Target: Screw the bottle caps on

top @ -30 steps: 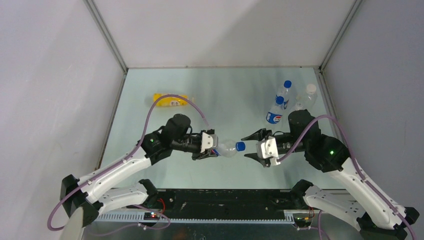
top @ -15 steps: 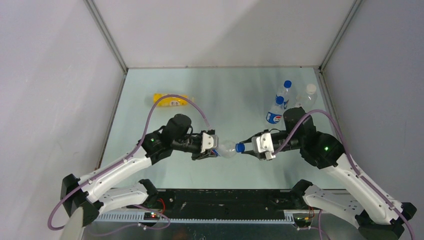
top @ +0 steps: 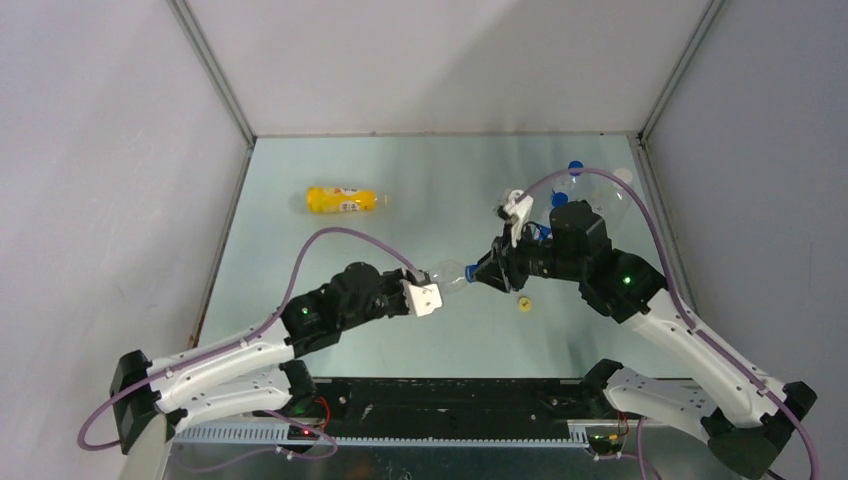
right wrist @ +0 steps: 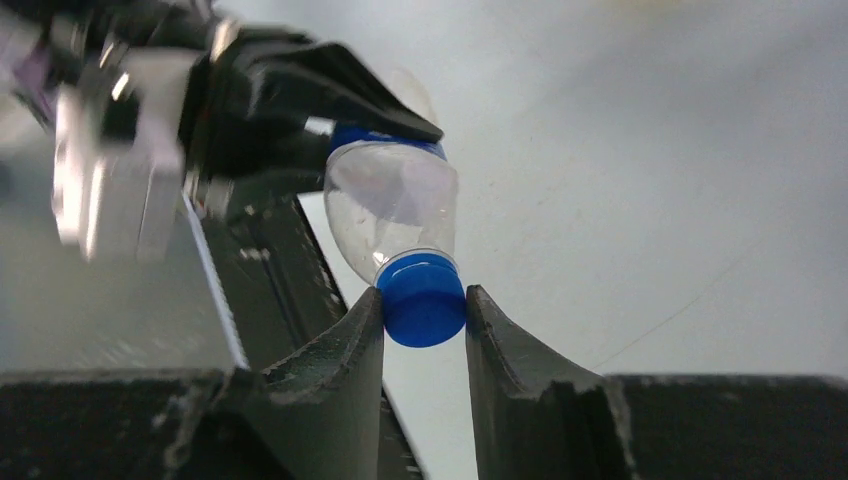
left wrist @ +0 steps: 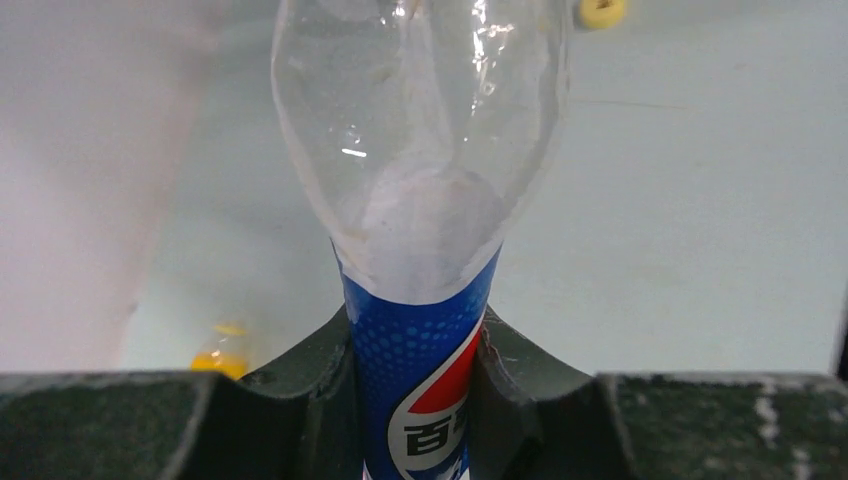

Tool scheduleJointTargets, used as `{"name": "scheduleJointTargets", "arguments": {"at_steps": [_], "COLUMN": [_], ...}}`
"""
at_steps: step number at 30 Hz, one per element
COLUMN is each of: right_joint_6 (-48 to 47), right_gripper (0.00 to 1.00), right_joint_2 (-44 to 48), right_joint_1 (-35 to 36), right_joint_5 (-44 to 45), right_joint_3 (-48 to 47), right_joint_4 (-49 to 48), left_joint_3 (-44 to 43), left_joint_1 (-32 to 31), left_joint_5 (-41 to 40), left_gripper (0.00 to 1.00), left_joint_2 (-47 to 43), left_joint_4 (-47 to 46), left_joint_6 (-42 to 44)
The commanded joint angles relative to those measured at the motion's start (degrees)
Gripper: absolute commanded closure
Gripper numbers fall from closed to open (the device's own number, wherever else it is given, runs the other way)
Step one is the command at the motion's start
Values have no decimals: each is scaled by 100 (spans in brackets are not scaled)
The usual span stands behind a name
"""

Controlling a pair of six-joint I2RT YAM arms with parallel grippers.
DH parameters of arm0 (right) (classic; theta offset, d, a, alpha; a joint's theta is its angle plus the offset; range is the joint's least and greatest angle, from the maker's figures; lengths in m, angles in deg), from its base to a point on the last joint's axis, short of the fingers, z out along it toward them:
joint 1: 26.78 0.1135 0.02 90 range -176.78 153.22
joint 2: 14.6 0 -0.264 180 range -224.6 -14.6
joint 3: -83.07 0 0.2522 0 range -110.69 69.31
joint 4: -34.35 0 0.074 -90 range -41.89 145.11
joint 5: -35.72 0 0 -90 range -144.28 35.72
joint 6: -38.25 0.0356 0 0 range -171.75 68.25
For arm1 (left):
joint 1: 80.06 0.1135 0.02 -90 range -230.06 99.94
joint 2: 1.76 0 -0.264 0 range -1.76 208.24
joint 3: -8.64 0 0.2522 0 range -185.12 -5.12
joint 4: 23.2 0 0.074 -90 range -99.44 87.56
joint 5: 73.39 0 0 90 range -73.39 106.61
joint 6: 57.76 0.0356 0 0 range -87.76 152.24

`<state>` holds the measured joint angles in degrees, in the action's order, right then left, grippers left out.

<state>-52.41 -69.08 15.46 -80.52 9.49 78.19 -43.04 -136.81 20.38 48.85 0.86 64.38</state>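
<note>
My left gripper [top: 432, 291] is shut on the blue label of a clear Pepsi bottle [top: 452, 276] and holds it above the table with its neck toward the right arm. In the left wrist view the jaws [left wrist: 420, 335] clamp the label [left wrist: 425, 400]. My right gripper [top: 488, 272] is shut on this bottle's blue cap [right wrist: 421, 300], one finger on each side [right wrist: 424, 292]. A loose yellow cap [top: 523, 303] lies on the table below the right gripper. The yellow-orange bottle [top: 342, 200] lies on its side at the back left.
Two blue-capped bottles [top: 574, 170] and a clear bottle with a white cap [top: 623, 180] stand at the back right, largely hidden behind my right arm. Grey walls close in the table on three sides.
The right gripper has closed on the blue cap and the wrist has turned and swung back. The left arm has moved slightly forward. The yellow cap now shows on the table.
</note>
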Motion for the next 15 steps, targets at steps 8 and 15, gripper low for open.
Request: {"name": "scheduleJointTargets", "arguments": {"at_steps": [8, 15], "right_joint_6": [3611, -129], "right_gripper": [92, 44], "right_joint_2": [-266, 269], "right_joint_1": [-743, -761], "right_joint_5": [655, -761], "right_joint_3": [-40, -71], "right_joint_4": [-644, -622], "left_joint_3": [390, 127], "left_joint_1": [-866, -97], "left_joint_5": [-2322, -798], "left_gripper": [98, 99], "left_joint_2": [-39, -208], "left_joint_4": [-1791, -505], "left_joint_6": [716, 70]}}
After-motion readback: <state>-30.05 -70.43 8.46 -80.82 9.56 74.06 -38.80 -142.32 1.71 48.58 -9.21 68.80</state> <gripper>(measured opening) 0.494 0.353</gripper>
